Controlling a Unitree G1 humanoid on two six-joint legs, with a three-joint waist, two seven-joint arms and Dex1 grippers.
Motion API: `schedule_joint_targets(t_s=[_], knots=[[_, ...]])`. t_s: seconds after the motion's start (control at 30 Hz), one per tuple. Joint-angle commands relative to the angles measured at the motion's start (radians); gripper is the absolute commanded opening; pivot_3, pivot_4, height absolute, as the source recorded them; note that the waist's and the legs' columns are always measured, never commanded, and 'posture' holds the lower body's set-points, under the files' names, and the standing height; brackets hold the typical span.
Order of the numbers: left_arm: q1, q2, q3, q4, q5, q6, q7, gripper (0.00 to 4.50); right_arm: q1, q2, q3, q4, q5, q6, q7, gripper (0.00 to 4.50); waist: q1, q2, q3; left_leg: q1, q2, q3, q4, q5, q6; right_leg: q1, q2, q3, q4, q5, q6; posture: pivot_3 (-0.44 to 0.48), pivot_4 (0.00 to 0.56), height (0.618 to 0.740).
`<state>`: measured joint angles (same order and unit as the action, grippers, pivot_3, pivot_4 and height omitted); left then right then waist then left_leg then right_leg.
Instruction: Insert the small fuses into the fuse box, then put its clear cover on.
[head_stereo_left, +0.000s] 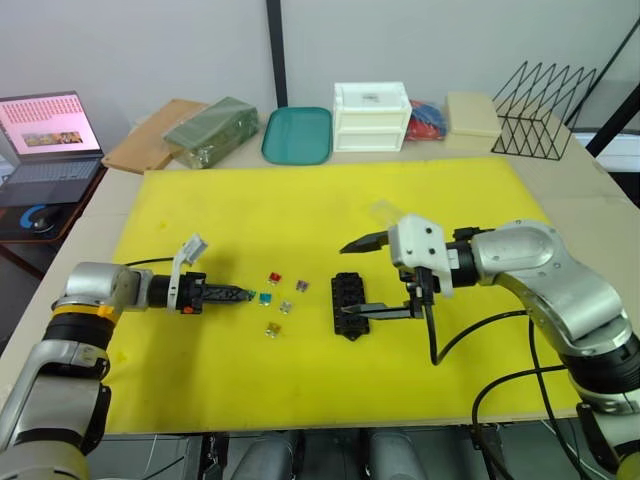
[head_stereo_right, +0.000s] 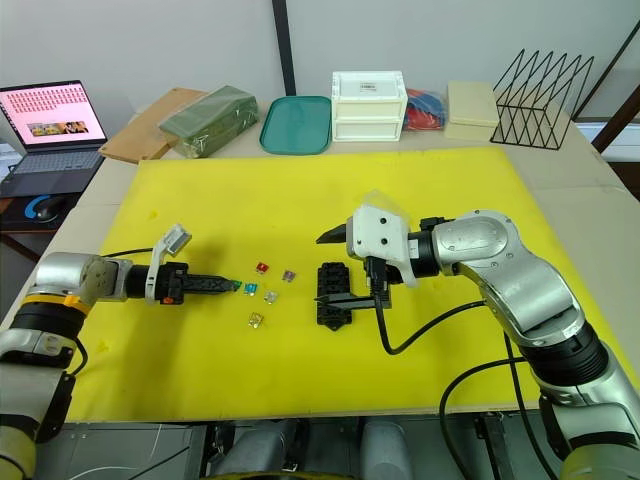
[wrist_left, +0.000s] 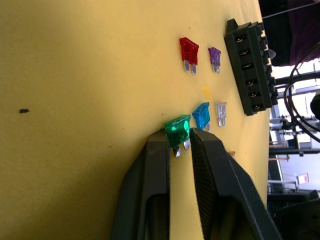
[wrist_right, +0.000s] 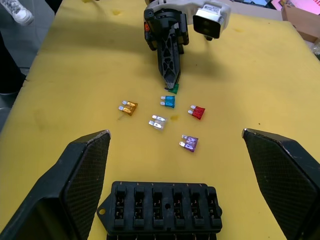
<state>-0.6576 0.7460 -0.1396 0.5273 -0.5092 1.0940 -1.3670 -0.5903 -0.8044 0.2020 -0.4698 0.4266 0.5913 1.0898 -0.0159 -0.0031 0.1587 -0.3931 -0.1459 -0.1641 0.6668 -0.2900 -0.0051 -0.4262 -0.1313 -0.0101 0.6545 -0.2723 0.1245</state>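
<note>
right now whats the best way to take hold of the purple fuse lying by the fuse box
Grip the purple fuse by its coloured plastic body, across the thin faces, not the metal blades. It lies flat on the yellow mat, so come straight down from above. The red fuse and fuse box lie apart from it, leaving room for a tool.

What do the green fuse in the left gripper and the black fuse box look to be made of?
Green fuse: looks like translucent coloured plastic, light glowing through its body, with two shiny metal blades below. It sits between the left gripper fingers.
Fuse box: apparently moulded black plastic, matt with a slight sheen on its edges; small metallic glints inside the slots suggest metal contacts, though that is hard to confirm.
</note>
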Motion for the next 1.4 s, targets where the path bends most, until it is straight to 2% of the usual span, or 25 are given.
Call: schedule_joint_targets(t_s=[0.03,0.2,0.33,0.73,0.8,0.93,1.03,1.13,1.27,1.4], knots=[[0.026,0.017,0.001,0.001,0.017,0.005,0.011,0.82,-0.023,0.003,-0.010,-0.018,0.001,-0.011,0.005,4.50,0.000,0.000,0.000,0.000,0.000,0.000,0.000,0.000,0.000,0.000,0.000,0.000,0.000,0.000,0.000,0.000,0.150,0.740],[0.027,0.016,0.005,-0.002,0.015,0.007,0.010,0.82,-0.024,0.004,-0.010,-0.018,0.001,-0.010,0.007,4.50,-0.001,0.000,0.000,0.000,0.000,0.000,0.000,0.000,0.000,0.000,0.000,0.000,0.000,0.000,0.000,0.000,0.150,0.740],[0.028,0.013,0.010,-0.004,0.014,0.007,0.016,0.01,-0.025,0.005,-0.008,-0.016,-0.001,-0.011,0.008,4.50,-0.001,0.000,0.000,0.000,0.000,0.000,0.000,0.000,0.000,0.000,0.000,0.000,0.000,0.000,0.000,0.000,0.150,0.740],[0.035,0.014,0.025,-0.020,0.013,-0.016,0.016,0.01,-0.028,0.007,-0.005,-0.009,-0.012,-0.017,0.016,4.50,-0.001,0.000,0.000,0.000,0.000,0.000,0.000,0.000,0.000,0.000,0.000,0.000,0.000,0.000,0.000,0.000,0.150,0.740],[0.053,0.026,0.051,-0.064,-0.004,-0.057,-0.004,0.01,-0.028,0.007,-0.007,-0.008,-0.012,-0.015,0.014,4.50,-0.001,0.000,0.000,0.000,0.000,0.000,0.000,0.000,0.000,0.000,0.000,0.000,0.000,0.000,0.000,0.000,0.150,0.740],[0.110,0.029,0.183,-0.218,-0.102,-0.102,-0.022,0.01,-0.039,0.010,-0.031,-0.007,0.019,0.058,-0.015,4.50,-0.002,0.000,0.000,0.000,0.000,0.000,0.000,0.000,0.000,-0.001,0.000,0.000,0.001,0.000,0.000,0.000,0.150,0.740],[0.156,0.019,0.283,-0.369,-0.180,-0.107,0.010,0.01,-0.060,0.031,-0.072,-0.026,0.086,0.172,-0.068,4.50,0.000,0.000,0.000,0.000,0.000,0.000,0.000,0.000,0.000,-0.001,0.000,0.000,0.001,0.000,0.000,0.000,0.150,0.740],[0.202,-0.003,0.334,-0.535,-0.247,-0.106,0.049,0.01,-0.095,0.045,-0.109,-0.053,0.195,0.315,-0.095,4.50,0.003,0.000,0.000,0.000,0.000,0.000,0.000,0.000,0.000,0.000,-0.001,0.000,0.000,0.000,0.000,0.000,0.150,0.740],[0.254,-0.104,0.336,-0.779,-0.303,-0.168,0.152,0.01,-0.194,0.101,-0.157,-0.006,0.354,0.578,-0.180,4.50,0.004,0.000,0.000,0.000,0.000,0.000,0.000,0.000,0.000,0.001,-0.001,0.001,-0.001,0.000,0.000,0.000,0.150,0.740],[0.222,-0.193,0.334,-0.853,-0.326,-0.209,0.260,0.01,-0.268,0.161,-0.220,0.042,0.492,0.771,-0.243,4.50,0.005,0.000,0.000,0.000,0.000,0.000,0.000,0.000,0.000,0.001,-0.001,0.001,-0.001,0.000,0.000,0.000,0.150,0.740]])
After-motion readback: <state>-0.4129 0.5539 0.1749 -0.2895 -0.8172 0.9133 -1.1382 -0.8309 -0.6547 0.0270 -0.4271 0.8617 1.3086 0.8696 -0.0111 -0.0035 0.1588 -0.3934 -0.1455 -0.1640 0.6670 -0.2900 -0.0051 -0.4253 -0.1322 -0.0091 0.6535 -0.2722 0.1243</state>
